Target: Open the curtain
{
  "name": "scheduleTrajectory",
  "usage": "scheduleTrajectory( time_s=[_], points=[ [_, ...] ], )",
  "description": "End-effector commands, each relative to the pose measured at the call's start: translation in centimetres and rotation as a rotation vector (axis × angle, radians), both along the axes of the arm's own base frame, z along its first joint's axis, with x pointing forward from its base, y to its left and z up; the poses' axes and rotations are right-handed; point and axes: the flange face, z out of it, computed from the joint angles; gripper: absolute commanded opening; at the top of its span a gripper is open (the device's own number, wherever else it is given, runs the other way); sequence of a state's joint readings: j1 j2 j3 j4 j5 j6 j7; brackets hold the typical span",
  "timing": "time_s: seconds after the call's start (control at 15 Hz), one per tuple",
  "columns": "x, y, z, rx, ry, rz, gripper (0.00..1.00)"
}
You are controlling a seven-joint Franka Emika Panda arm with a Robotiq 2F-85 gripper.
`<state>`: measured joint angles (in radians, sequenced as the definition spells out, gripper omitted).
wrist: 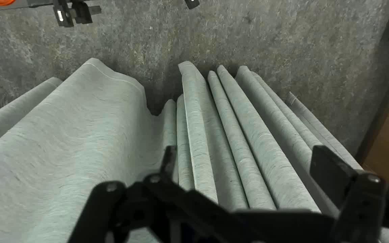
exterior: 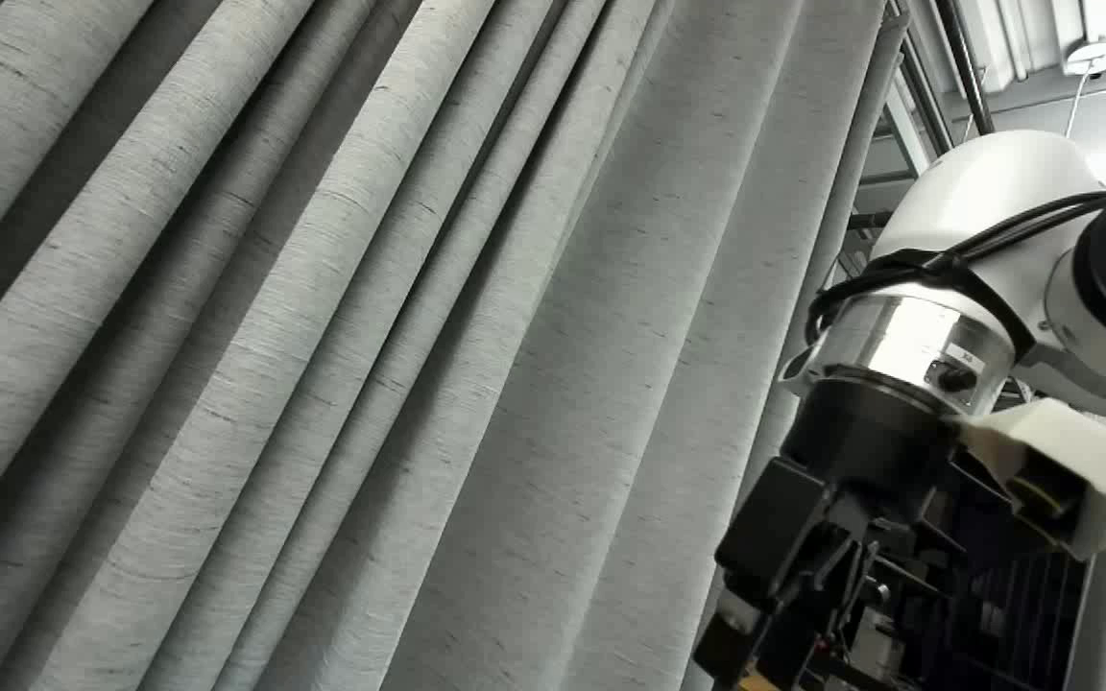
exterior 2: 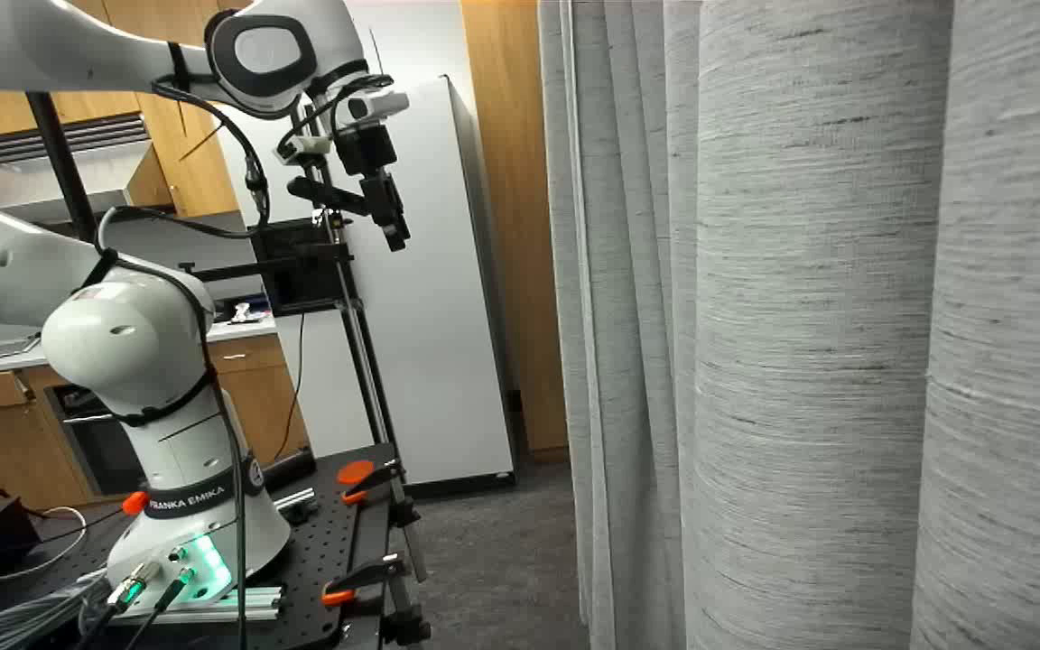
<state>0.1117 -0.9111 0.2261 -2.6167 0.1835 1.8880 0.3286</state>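
Hand [wrist: 243, 157] wide near curtain [wrist: 79, 145], floor [wrist: 231, 37] beyond hem [wrist: 122, 76]

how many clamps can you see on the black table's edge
2 in an exterior view: the farther clamp and the nearer clamp, both along the table edge. Others may be hidden.

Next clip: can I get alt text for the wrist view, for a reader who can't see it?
A light-grey pleated curtain spreads across the wrist view, its folds running up the picture, with mottled grey floor beyond. In front of it, low in the picture, the blurred black gripper is open, its two fingers spread apart.
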Motion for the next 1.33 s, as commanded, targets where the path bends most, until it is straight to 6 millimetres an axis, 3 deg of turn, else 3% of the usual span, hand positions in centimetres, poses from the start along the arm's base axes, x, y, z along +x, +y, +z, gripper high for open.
scheduleTrajectory(
  time_s=[0.0, 1.27],
  points=[
    [0.03, -0.01, 0.04, -0.001, 0.002, 0.0, 1.0],
    [0.08, 0.03, -0.1, 0.003, 0.019, -0.002, 1.0]
  ],
)
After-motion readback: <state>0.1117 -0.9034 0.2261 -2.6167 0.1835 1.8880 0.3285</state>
